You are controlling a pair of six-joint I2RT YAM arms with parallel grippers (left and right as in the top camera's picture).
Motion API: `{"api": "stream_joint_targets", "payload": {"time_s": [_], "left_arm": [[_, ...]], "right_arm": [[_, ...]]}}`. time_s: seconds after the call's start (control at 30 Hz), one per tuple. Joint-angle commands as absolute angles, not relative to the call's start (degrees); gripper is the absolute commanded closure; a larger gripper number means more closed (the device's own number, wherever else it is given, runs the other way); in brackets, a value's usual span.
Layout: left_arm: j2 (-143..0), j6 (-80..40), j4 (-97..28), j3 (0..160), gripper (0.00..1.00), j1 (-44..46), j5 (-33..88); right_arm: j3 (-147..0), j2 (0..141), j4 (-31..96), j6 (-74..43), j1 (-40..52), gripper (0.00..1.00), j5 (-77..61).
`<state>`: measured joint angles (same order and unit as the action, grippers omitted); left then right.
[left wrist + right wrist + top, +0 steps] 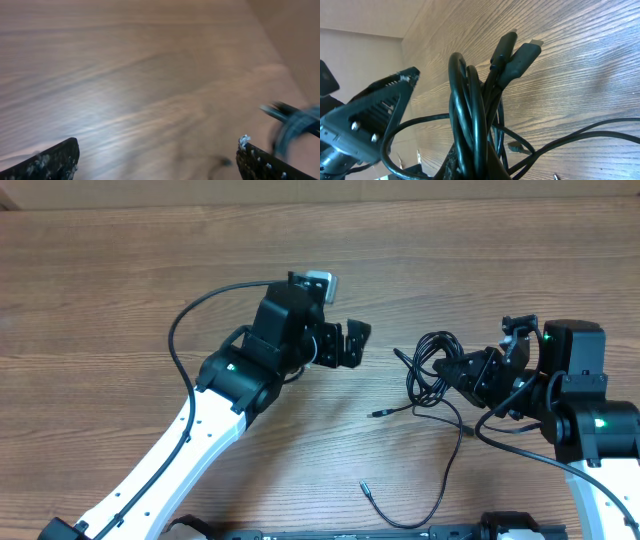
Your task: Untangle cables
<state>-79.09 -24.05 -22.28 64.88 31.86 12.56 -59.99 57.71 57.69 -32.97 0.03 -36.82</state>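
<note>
The cables (430,365) are thin black cords bunched in a small bundle right of the table's middle. My right gripper (462,372) is shut on that bundle. In the right wrist view the cables (470,110) rise upright out of my right gripper (485,167), and two plug ends (520,57) point up past it. Two loose strands trail toward the front, ending in a plug (378,413) and another plug (365,487). My left gripper (352,345) hovers open a short way left of the bundle, holding nothing. The left wrist view shows its fingers (55,160) spread wide, with the cables (295,125) blurred at the right.
The wooden table (150,270) stretches bare to the left and back. A thick black robot wire (190,315) arcs over the table beside the left arm. The right arm's base (590,420) stands at the right edge. My left gripper (370,120) looms at the left of the right wrist view.
</note>
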Motion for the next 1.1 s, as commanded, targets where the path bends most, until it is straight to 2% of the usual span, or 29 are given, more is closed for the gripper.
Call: {"api": "stream_joint_targets", "payload": {"time_s": [0.0,0.13,0.27,0.4,0.57,0.73,1.07], "left_arm": [[-78.3,-23.8,-20.1,61.7,0.03,32.2,22.5],[-78.3,-26.1,-12.2,55.3,0.08,32.3,25.9],[-78.2,-31.2,1.1,47.5,0.1,32.3,28.7],[-78.2,-36.4,18.2,40.1,0.11,32.5,32.8],[-78.2,-39.9,30.9,33.9,0.09,34.4,32.4],[-78.2,-39.9,35.0,31.8,0.06,37.1,31.9],[-78.3,-43.6,40.2,31.8,0.01,39.4,22.4]], "right_arm": [[-60.1,57.5,57.2,-32.2,0.3,0.96,-37.1],[-60.1,57.5,57.4,-31.4,0.2,0.96,-37.1],[-60.1,57.5,57.3,-31.4,0.2,0.96,-37.1],[-60.1,57.5,57.3,-31.4,0.2,0.96,-37.1],[-60.1,57.5,57.1,-31.4,0.2,0.96,-37.1],[-60.1,57.5,56.8,-31.5,0.2,0.96,-37.1],[-60.1,57.5,56.4,-31.4,0.3,0.96,-38.7]]}}
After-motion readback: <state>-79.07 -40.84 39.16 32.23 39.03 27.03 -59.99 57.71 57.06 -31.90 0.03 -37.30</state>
